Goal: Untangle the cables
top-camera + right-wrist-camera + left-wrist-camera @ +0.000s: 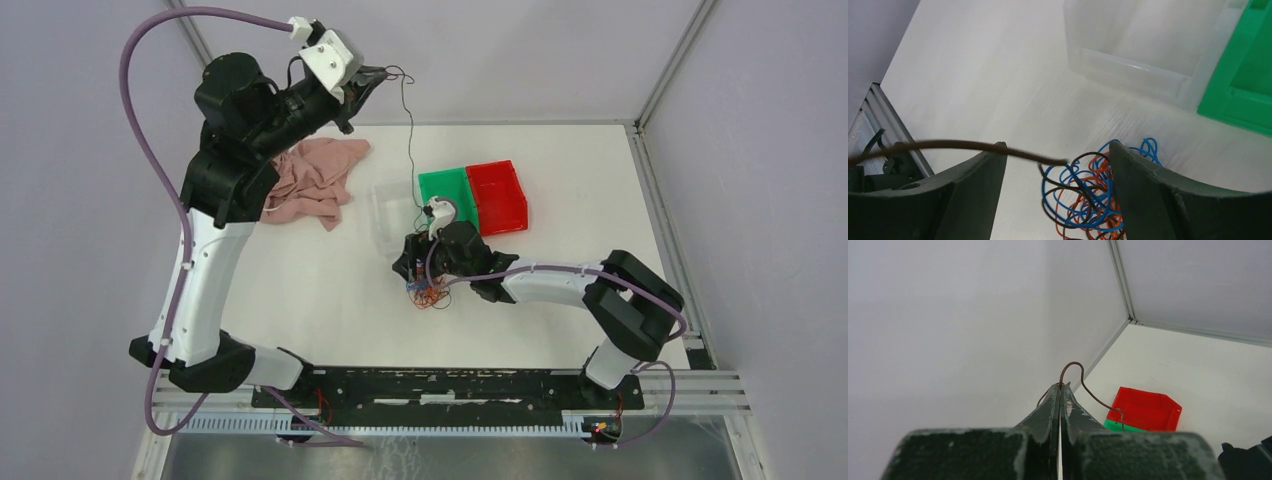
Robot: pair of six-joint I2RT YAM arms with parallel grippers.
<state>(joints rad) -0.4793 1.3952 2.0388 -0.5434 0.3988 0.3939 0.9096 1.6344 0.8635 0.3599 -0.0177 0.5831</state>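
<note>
Right wrist view puts the wad of cables (1083,200) just below the right gripper (1057,150), whose jaws stand wide apart, one on either side of the heap, gripping nothing. The wad is a loose, curly knot of orange-red, blue and dark strands on the white table (300,270), nearest that arm. Farther back, the left gripper (372,80) hangs high, pinched tight on one dark brown wire (408,130) that runs steeply down toward the wad.

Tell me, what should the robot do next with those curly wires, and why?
Probably close the open right pincer on the wad to pin it, since the left pincer, raised high, is shut on a brown wire that hangs down toward it.
</note>
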